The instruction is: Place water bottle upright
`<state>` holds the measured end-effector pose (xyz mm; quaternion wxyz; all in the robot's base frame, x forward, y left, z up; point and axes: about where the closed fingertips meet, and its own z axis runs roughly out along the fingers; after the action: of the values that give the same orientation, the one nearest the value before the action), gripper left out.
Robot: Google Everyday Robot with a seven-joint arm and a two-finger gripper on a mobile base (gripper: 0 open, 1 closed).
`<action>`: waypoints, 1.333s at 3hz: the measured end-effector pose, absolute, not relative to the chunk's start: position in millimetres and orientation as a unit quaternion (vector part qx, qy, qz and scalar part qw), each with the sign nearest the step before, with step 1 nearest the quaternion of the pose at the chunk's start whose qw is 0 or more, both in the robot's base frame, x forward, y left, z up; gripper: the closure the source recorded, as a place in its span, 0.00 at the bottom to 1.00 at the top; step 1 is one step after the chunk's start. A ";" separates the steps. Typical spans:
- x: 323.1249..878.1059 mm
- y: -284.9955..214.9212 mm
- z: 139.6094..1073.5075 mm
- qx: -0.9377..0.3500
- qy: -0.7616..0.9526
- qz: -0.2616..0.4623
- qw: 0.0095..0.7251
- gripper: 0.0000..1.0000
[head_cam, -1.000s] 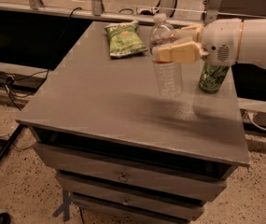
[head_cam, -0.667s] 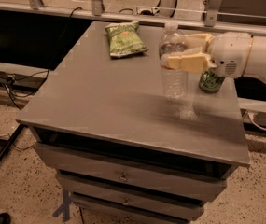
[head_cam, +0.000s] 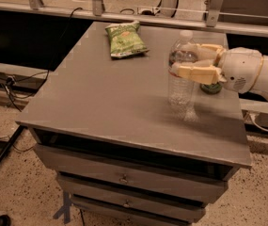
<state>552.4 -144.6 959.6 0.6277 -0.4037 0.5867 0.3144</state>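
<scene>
Gripper (head_cam: 184, 60) around water bottle (head_cam: 180, 91) — lower now

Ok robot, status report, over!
Gripper shut on water bottle, over the table's right side. Bottle upright, base near the tabletop. Green can close behind gripper.

Plain matte grey on the table top (head_cam: 105, 98), the same grey on the drawer fronts (head_cam: 171, 185) below, with small dull metal knobs (head_cam: 123, 178). Clear colourless plastic with ribbed rings on the water bottle (head_cam: 180, 92), white on its cap (head_cam: 186, 34). Pale cream-yellow on the gripper (head_cam: 184, 60), clasped around the upper part of the bottle over the right side of the table. Glossy white on the arm shell (head_cam: 244, 69) behind it, with one thin yellowish line. Green with lighter print on the snack bag (head_cam: 125, 39). Dark green on the can (head_cam: 212, 88), mostly hidden behind the gripper. Beige with dark speckles on the floor (head_cam: 16, 182). Black on the cables (head_cam: 11, 81) at left.
</scene>
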 end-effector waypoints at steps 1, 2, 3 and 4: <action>548.8 -152.3 954.0 -0.394 0.586 0.323 0.629 1.00; 543.1 -161.4 945.8 -0.386 0.588 0.332 0.629 0.84; 537.0 -169.5 937.0 -0.376 0.589 0.335 0.632 0.61; 530.9 -176.2 928.1 -0.370 0.591 0.337 0.633 0.37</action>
<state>530.9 -176.2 928.1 0.6328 -0.3697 0.5908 0.3374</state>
